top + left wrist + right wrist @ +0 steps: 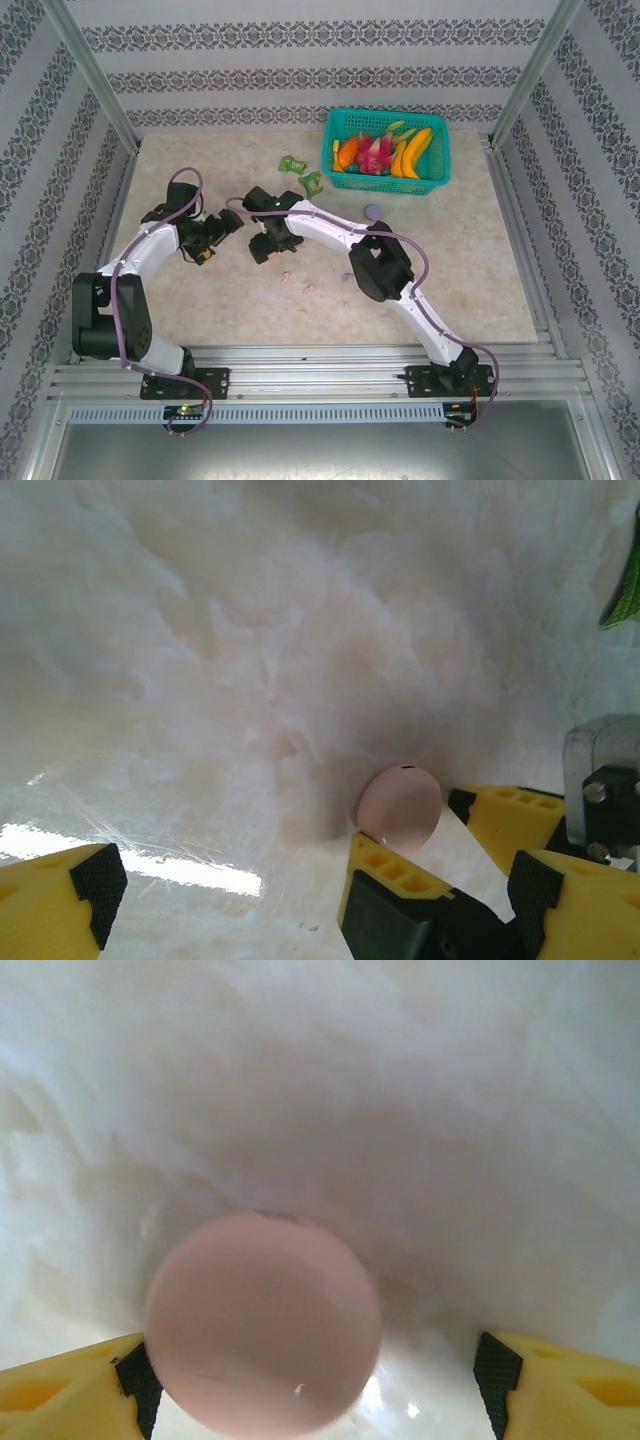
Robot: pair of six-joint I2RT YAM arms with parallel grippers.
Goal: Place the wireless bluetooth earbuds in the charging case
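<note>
A round pale pink charging case [262, 1320] sits on the table between the fingers of my right gripper [315, 1385]. It touches the left pad [135, 1380], and a gap separates it from the right pad, so the gripper is open. From the left wrist, the same case [400, 808] stands between the right gripper's two yellow fingers. My left gripper [315, 895] is wide open just beside it, holding nothing. From above, the left gripper [222, 238] and right gripper [268, 242] are close together, left of mid-table. Tiny pink earbuds [287, 275] [309, 289] and a purple one [347, 276] lie loose in front of the right gripper.
A pale purple round case [373, 211] lies right of the right forearm. Two green crumpled wrappers [292, 163] [311, 182] lie behind the grippers. A teal basket [440, 165] of toy fruit stands at the back right. Patterned walls enclose the table.
</note>
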